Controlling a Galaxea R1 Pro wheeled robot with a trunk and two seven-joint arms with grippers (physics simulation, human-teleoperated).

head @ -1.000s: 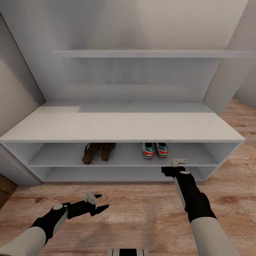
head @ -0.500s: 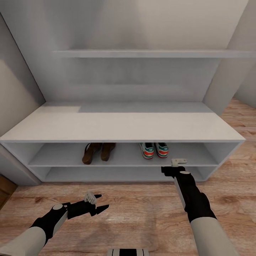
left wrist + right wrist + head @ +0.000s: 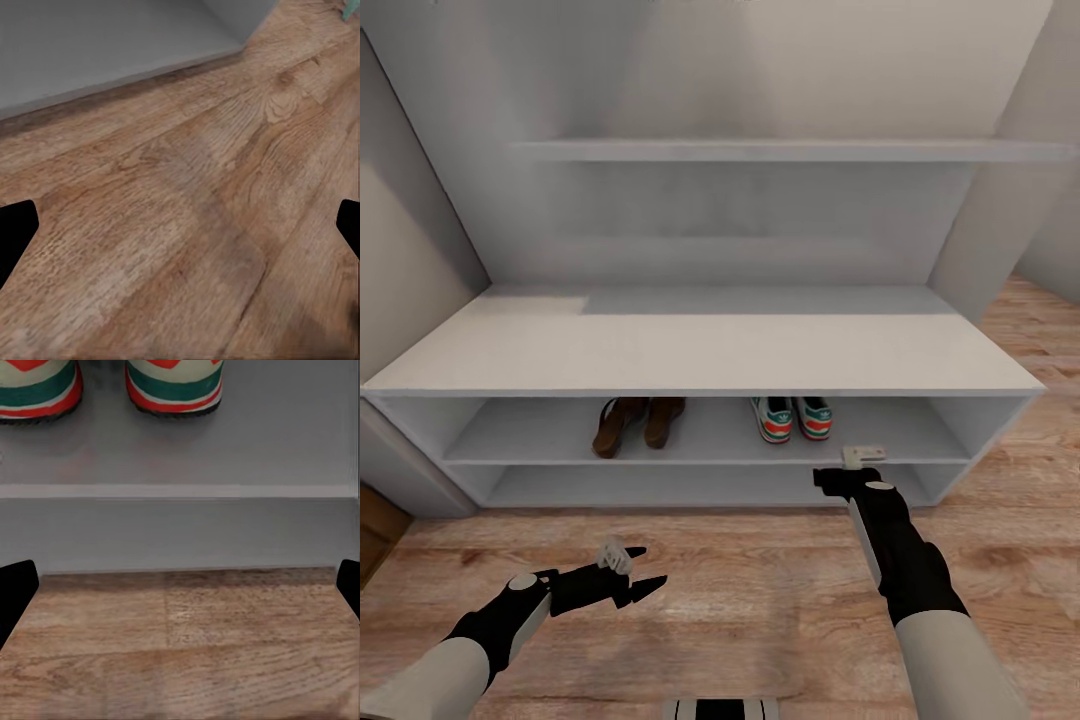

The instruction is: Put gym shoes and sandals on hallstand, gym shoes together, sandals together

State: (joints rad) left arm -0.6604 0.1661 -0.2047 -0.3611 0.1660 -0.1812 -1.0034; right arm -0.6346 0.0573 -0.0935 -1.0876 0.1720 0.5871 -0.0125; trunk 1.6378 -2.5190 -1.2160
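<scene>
Both sandals (image 3: 635,422) and both gym shoes (image 3: 793,419) sit paired on the hallstand's (image 3: 700,355) upper shelf; left tool (image 3: 636,572) and right tool (image 3: 852,468) hang released, empty.

The hallstand (image 3: 700,355) is rendered plain white, its open tiers shaded pale grey. The two sandals (image 3: 636,423) are coloured dark brown. The two gym shoes (image 3: 792,419) are seen white with green stripes and red-orange heels (image 3: 172,382). The corridor floor (image 3: 760,600) is patterned in light brown wood grain with darker knots (image 3: 225,187). Both arms are finished black at the wrists and white nearer the trunk. The walls are tinted light grey.
</scene>
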